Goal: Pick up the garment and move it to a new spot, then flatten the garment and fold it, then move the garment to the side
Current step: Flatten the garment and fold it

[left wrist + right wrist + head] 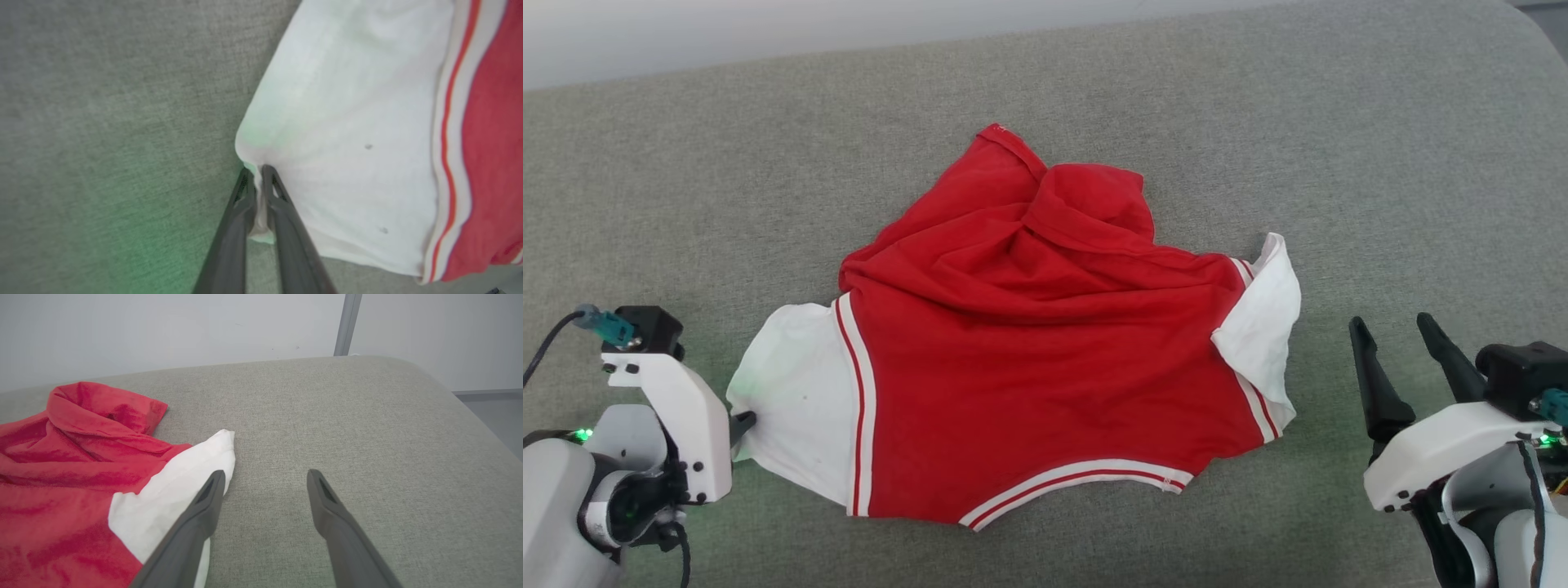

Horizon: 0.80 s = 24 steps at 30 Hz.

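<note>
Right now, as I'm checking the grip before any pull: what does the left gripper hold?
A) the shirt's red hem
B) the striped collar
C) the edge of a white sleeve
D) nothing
C: the left gripper is shut on a pinch of the white sleeve at its outer edge.

The right gripper [1390, 322] and left gripper [256, 168] have dark tapered fingers [1376, 384] on white, screw-dotted housings [1437, 449]. Behind each pincer sit a black camera block [1519, 371], a teal plug [605, 325] and a green light [580, 434].

The left gripper [257, 168], at the near left, has its fingers pinched together on the garment's [347, 122] sleeve edge. The right gripper [1390, 327], at the near right, holds its fingers spread, pointing far.
</note>
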Available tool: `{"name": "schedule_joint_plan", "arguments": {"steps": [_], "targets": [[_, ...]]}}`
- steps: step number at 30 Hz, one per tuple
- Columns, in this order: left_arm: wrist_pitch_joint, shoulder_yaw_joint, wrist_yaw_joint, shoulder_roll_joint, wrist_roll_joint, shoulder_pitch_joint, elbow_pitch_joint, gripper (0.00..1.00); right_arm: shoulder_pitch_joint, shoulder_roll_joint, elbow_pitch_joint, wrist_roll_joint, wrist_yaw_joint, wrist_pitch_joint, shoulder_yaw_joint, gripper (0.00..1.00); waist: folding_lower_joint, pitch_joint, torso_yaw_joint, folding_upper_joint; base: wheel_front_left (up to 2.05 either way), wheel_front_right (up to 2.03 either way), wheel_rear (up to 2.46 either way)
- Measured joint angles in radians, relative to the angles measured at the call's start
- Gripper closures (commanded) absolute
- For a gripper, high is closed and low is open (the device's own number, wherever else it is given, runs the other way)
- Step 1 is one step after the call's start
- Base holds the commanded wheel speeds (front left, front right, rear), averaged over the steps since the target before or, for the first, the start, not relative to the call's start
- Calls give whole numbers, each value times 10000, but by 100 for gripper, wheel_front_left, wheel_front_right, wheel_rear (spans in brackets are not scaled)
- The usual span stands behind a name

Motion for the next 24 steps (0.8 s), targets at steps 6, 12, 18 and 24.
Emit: {"name": "schedule_joint_plan", "arguments": {"steps": [6, 12, 18, 24], "targets": [[-207, 13, -167, -61, -54, -49, 50, 100, 35, -336, -56, 472, 0, 648, 575, 0, 0, 43, 95, 0, 0, 0, 0], [-270, -50, -230, -196, -54, -181, 105, 100, -1, -686, -186, 878, 0, 1438, 1697, 0, 1, 90, 274, 0, 0, 0, 0], [-568, -109, -295, -407, -25, -305, 186, 0, -307, -978, -167, 895, 0, 2138, 2362, 0, 0, 121, 476, 0, 0, 0, 0], [-715, -259, -393, -713, -21, -480, 228, 0, -585, -1154, 144, 391, 0, 2794, 2560, 0, 0, 90, 694, 0, 0, 0, 0]]}}
